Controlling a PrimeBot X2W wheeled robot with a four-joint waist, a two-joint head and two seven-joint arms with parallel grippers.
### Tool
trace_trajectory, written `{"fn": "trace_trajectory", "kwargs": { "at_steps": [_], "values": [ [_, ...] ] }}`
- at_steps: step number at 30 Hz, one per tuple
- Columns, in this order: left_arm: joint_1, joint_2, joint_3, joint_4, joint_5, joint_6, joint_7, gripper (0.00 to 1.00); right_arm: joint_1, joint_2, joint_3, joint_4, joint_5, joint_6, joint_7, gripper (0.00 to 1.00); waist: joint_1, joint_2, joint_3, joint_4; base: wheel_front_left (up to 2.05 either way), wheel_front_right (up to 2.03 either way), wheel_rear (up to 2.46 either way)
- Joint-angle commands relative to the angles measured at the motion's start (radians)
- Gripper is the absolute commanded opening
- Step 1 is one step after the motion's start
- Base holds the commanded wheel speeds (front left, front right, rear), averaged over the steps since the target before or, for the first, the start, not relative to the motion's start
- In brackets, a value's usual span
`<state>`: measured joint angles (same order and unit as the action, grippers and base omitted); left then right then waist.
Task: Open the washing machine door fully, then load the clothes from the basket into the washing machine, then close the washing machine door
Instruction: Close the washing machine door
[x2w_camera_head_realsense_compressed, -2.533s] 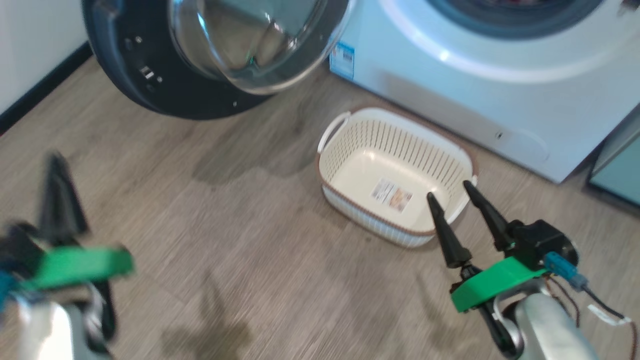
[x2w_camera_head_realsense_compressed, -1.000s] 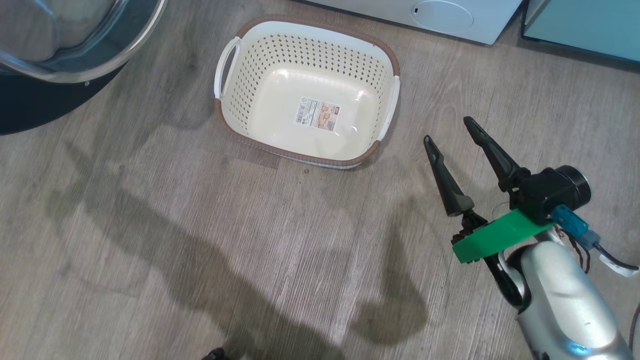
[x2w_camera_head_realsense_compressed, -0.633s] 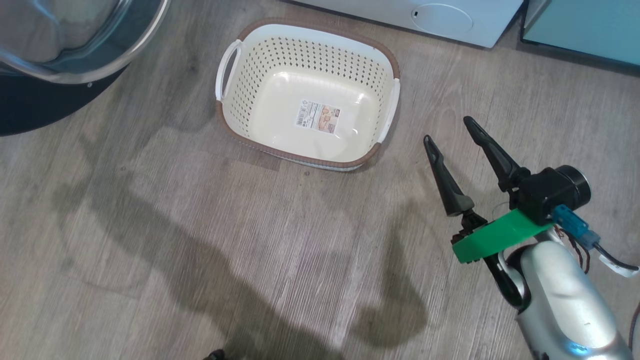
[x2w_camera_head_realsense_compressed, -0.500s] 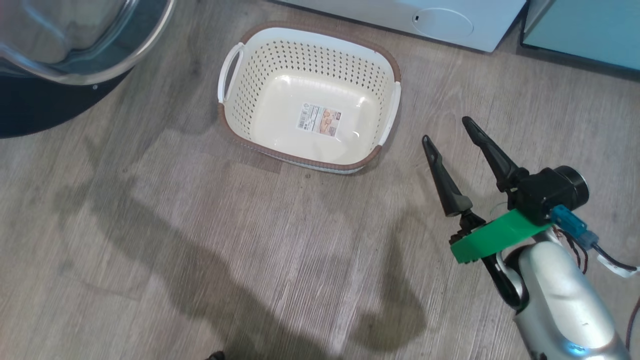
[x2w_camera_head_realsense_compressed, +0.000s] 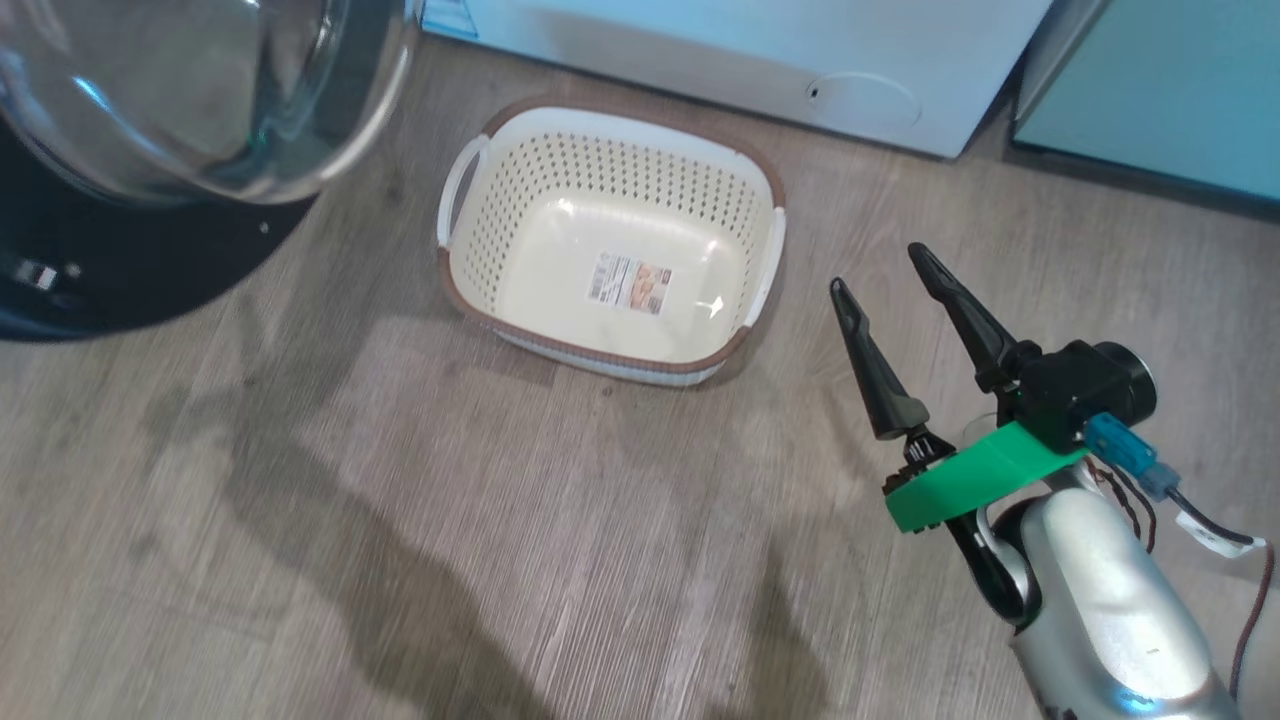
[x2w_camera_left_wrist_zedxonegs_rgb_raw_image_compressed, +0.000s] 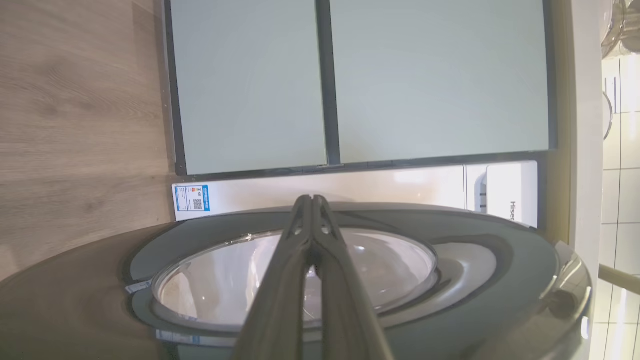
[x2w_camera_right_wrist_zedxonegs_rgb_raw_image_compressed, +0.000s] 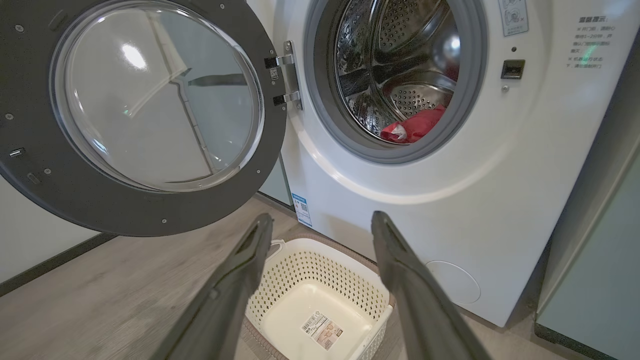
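Fingers first: in the head view the right gripper (x2w_camera_head_realsense_compressed: 875, 268) had its two dark fingers (x2w_camera_head_realsense_compressed: 872, 375) spread apart with nothing between them, hanging over the wooden floor (x2w_camera_head_realsense_compressed: 500, 500) just to the right of the basket (x2w_camera_head_realsense_compressed: 520, 200). And that basket was bare inside, only the sticker (x2w_camera_head_realsense_compressed: 628, 283) showing on its cream floor. It sat on the floor right in front of the washing machine (x2w_camera_head_realsense_compressed: 720, 50), near the round flap (x2w_camera_head_realsense_compressed: 865, 100). At upper left the washing machine door (x2w_camera_head_realsense_compressed: 120, 290) stood swung out, black rim and bulging glass over the floor, apart from the basket. A pale teal cabinet (x2w_camera_head_realsense_compressed: 1150, 90) sat at upper right, beside the machine.

Over to the left wrist view, and the left gripper (x2w_camera_left_wrist_zedxonegs_rgb_raw_image_compressed: 312, 200) had its fingers pressed together at the tips, holding nothing. They lay over the door's glass bowl and rim; whether they touched it, I couldn't tell. Teal cabinet fronts ran beyond.

Now the right wrist view: the same spread fingers framed the empty basket below. The door hung wide open on its hinge (x2w_camera_right_wrist_zedxonegs_rgb_raw_image_compressed: 285, 80) at the machine's left side. And there were the clothes (x2w_camera_right_wrist_zedxonegs_rgb_raw_image_compressed: 417, 125), a red bundle with a touch of white, lying low inside the steel drum (x2w_camera_right_wrist_zedxonegs_rgb_raw_image_compressed: 400, 60), just behind the grey gasket
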<state>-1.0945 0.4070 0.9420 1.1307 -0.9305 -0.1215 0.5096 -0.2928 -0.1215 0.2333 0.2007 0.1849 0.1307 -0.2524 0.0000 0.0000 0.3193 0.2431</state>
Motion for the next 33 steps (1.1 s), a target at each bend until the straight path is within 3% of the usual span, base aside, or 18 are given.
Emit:
{"fn": "trace_trajectory", "kwargs": {
  "at_steps": [1, 17, 27, 33],
  "values": [
    [0.031, 0.037, -0.015, -0.039, -0.008, -0.009, 0.017, 0.0, 0.01, 0.015, 0.02, -0.027, 0.005, 0.0, -0.009, 1.0, 0.0, 0.0, -0.012, -0.006, 0.0, 0.0, 0.0],
    [0.26, -0.15, -0.118, -0.333, -0.144, -0.009, 0.253, 0.0, 0.075, 0.04, 0.013, -0.014, 0.014, 0.0, -0.009, 1.0, 0.0, 0.0, -0.124, -0.032, 0.0, 0.0, 0.0],
    [0.389, -0.308, -0.156, -0.495, -0.187, -0.007, 0.34, 0.0, 0.099, 0.048, 0.018, -0.013, 0.012, 0.0, -0.009, 1.0, 0.0, 0.0, -0.156, -0.072, 0.0, 0.0, 0.0],
    [0.446, -0.352, -0.183, -0.578, -0.237, 0.01, 0.359, 0.0, 0.1, 0.052, 0.012, -0.017, 0.01, 0.0, -0.009, 1.0, 0.0, 0.0, -0.145, -0.113, 0.0, 0.0, 0.0]
  ]
}}
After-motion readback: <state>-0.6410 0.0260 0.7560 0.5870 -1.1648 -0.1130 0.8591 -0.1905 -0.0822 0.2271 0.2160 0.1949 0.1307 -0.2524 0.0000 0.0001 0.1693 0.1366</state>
